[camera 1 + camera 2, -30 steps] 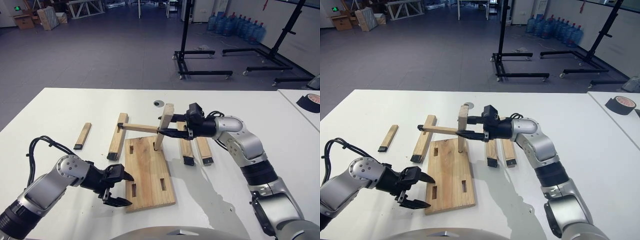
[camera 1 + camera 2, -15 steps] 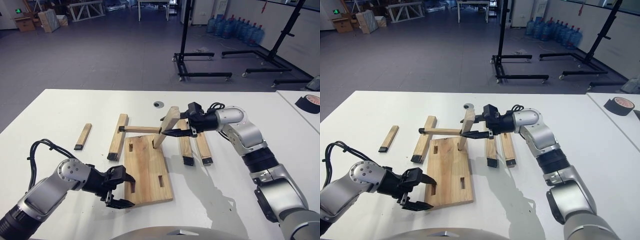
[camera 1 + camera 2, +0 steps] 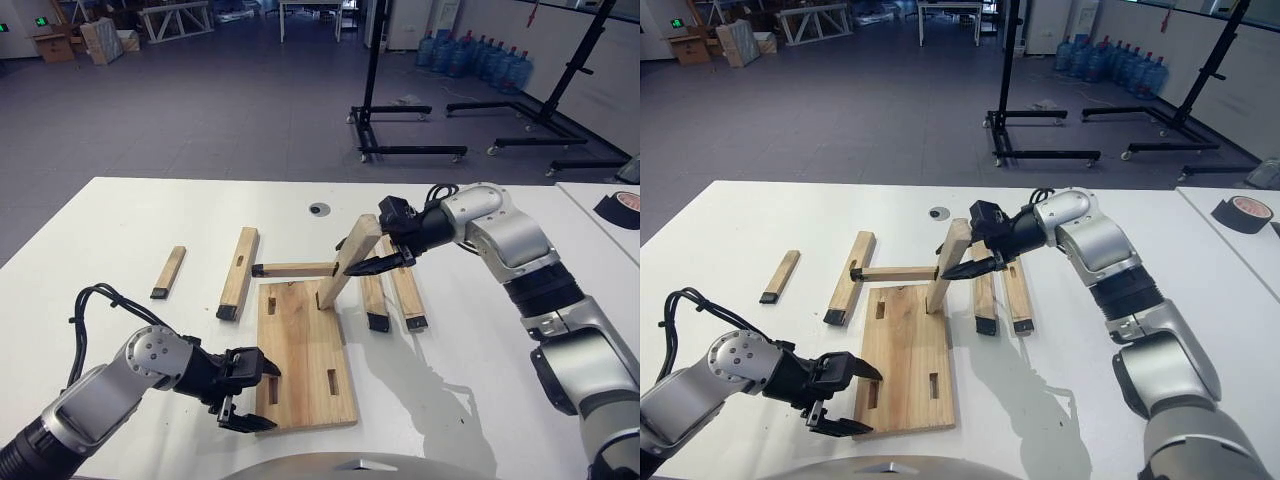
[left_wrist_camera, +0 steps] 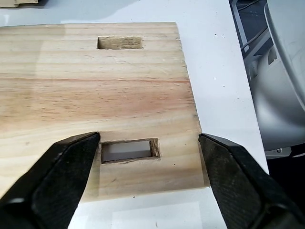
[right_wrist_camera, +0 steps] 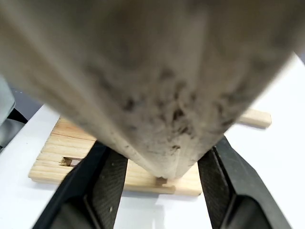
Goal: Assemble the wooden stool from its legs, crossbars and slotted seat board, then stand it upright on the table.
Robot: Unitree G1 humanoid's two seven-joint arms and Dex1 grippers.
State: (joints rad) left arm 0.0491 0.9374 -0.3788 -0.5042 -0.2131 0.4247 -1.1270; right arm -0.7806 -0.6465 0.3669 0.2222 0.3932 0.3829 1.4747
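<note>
- Left gripper – lower left of frame, jaws open, one finger either side of the near-left corner of the seat board; a slot lies between the fingers.
- Seat board – one, flat on the desk, lower centre, long axis running near to far; three open slots show.
- Tilted leg – one, foot on the board's far-right corner, top leaning toward the upper right. The right gripper is clamped on its upper half.
- Fitted crossbar – one, level, running left from the tilted leg, dark tip free.
- Flat legs – three, all with long axis near to far: left leg beside the board's far-left corner, a pair side by side right of the board.
- Loose crossbar – one, farther left, same heading.
- Tape roll – right edge.
</note>
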